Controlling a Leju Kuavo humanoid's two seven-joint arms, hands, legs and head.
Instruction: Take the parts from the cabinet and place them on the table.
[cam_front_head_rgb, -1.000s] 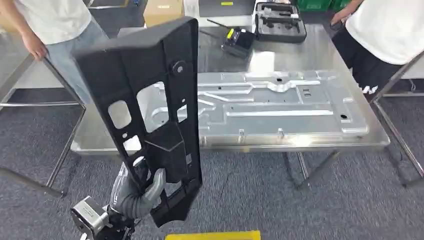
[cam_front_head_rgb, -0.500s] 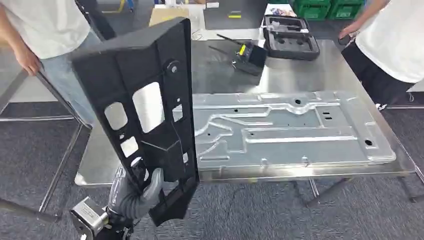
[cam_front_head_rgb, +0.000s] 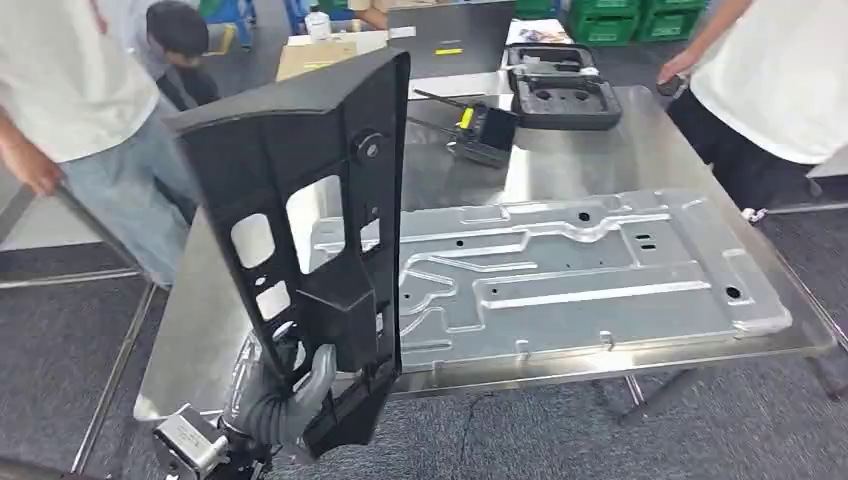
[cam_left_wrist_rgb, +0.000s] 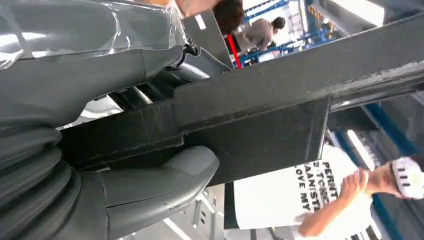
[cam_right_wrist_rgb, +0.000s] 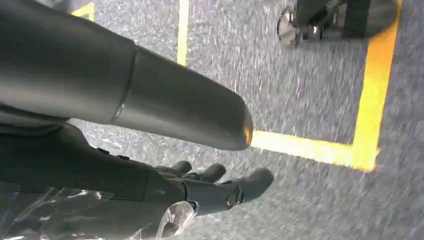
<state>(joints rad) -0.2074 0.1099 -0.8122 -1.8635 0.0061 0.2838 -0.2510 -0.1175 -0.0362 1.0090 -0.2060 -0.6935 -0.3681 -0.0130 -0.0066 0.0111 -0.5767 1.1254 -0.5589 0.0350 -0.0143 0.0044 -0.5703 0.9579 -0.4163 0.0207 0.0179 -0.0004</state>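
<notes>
Black plastic panel (cam_front_head_rgb: 300, 230), long axis near upright, clamped at its lower end by the left hand (cam_front_head_rgb: 285, 395) over the worktop's (cam_front_head_rgb: 190, 330) near left edge; right hand (cam_right_wrist_rgb: 215, 187) hanging, fingers loosely apart, empty.

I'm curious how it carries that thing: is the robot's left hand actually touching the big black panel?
Touching. In the left wrist view the left hand wraps the black panel, thumb pressed on its edge; the head view shows its fingers curled around the panel's lower end.

A black foam-lined case (cam_front_head_rgb: 563, 88) lies at upper centre (lid open), a yellow-and-black device (cam_front_head_rgb: 480, 132) just left; grey carpet (cam_front_head_rgb: 60, 330) below.
</notes>
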